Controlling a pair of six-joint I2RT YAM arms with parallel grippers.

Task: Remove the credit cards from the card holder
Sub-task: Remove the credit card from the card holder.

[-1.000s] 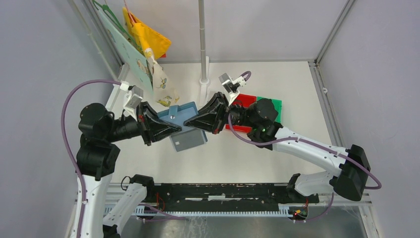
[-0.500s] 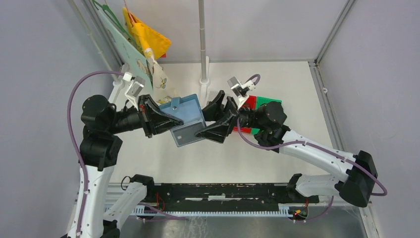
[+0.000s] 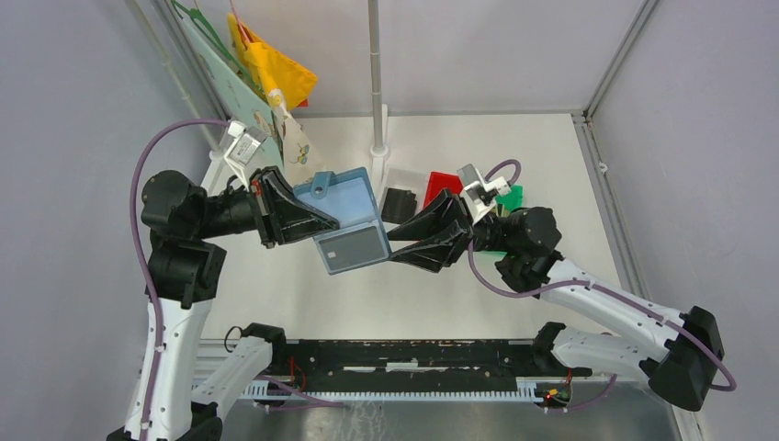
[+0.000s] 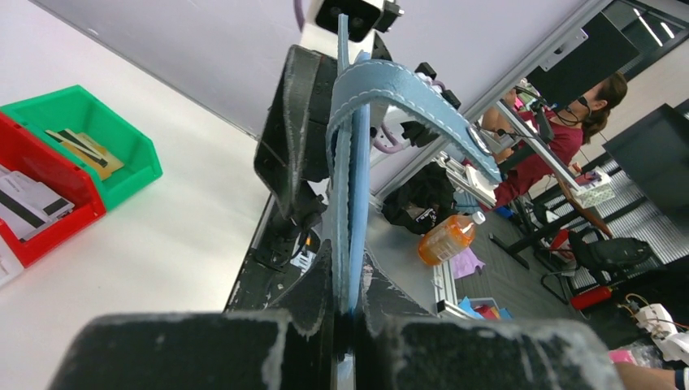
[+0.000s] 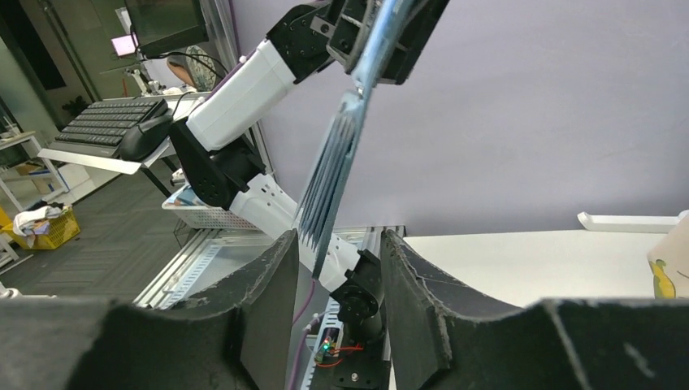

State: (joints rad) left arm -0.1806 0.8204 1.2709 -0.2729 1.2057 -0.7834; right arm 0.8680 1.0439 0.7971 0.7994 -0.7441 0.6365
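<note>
The teal-blue card holder [image 3: 342,207] hangs open above the table, clamped at its left edge by my left gripper [image 3: 315,220]. A grey credit card [image 3: 356,246] shows through the clear pocket of its lower flap. In the left wrist view the holder [image 4: 351,187] is edge-on between my shut fingers, and its snap tab [image 4: 406,89] curls right. My right gripper [image 3: 397,246] is open and empty just right of the lower flap. In the right wrist view the holder's fanned pockets [image 5: 329,183] hang down to my open fingertips [image 5: 286,248]. More cards [image 4: 20,203] lie in the bins.
A red bin [image 3: 445,186] and a green bin [image 3: 511,195] sit behind my right arm, and a black flat item [image 3: 398,204] lies left of them. A pole [image 3: 376,83] stands at the back. Cloths on hangers [image 3: 276,78] hang at the back left.
My right gripper has pulled back to the right, off the holder, and now stands open beside it. My left gripper has swung the holder so its open inside faces up.
</note>
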